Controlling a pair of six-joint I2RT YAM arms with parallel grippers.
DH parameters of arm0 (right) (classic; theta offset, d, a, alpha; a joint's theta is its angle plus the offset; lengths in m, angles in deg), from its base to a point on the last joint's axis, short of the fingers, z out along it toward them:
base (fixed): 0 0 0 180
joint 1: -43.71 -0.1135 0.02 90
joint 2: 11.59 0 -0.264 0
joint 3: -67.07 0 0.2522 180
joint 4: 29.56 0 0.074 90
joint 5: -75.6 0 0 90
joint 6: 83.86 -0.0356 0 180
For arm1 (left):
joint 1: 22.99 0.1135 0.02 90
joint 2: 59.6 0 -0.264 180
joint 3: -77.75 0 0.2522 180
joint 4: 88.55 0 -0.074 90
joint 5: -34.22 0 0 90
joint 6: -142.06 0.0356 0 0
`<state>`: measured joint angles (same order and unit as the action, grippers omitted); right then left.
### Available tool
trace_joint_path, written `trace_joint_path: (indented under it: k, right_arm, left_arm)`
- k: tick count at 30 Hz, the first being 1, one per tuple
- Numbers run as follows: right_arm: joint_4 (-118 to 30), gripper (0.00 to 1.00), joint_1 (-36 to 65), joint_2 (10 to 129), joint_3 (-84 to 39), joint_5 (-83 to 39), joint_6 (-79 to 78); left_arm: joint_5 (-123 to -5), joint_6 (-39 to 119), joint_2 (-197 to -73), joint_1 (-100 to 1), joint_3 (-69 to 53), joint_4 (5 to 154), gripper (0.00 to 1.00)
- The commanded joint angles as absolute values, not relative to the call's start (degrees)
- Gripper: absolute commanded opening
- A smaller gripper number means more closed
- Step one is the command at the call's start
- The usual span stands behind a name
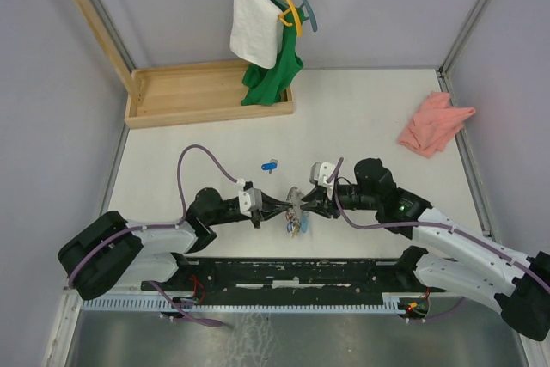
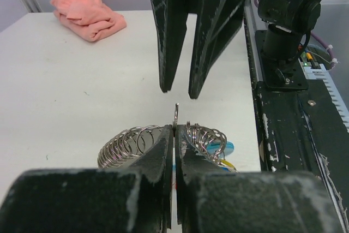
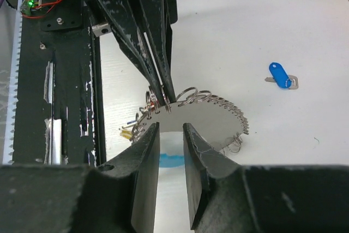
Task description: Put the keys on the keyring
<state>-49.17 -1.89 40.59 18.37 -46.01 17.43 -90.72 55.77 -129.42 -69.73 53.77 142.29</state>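
Observation:
The keyring (image 3: pixel 210 121) is a flat grey disc with several wire rings (image 2: pixel 128 143) round its rim, held well above the table between both arms (image 1: pixel 295 198). My left gripper (image 2: pixel 175 130) is shut on the disc's thin edge, and its fingertips (image 3: pixel 161 94) pinch the far rim in the right wrist view. My right gripper (image 3: pixel 169 128) stands open at the near rim with a clear gap between its jaws. In the left wrist view its fingers (image 2: pixel 170 36) hang apart above the ring. A blue-headed key (image 3: pixel 280 76) lies alone on the table (image 1: pixel 271 164), beyond the grippers.
Small yellow and blue bits (image 1: pixel 295 228) dangle under the keyring. A pink cloth (image 1: pixel 434 123) lies at the far right. A wooden tray (image 1: pixel 206 92) with a hanger rack, white towel and green garment stands at the back. The black base rail (image 1: pixel 292 272) runs along the near edge.

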Motion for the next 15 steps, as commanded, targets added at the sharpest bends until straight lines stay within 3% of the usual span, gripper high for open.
trace_joint_path:
  k: [1, 15]
  right_arm:
    - [-38.9, 0.31, -1.6, 40.2, 21.5, -48.5, 17.3]
    - [-34.4, 0.27, -1.6, 43.0, 22.3, -51.8, 17.9]
  left_arm:
    - [-90.1, 54.1, -128.8, -69.8, 54.0, 151.7, 0.03]
    - [-92.3, 54.4, -128.1, -69.8, 53.2, 149.6, 0.03]
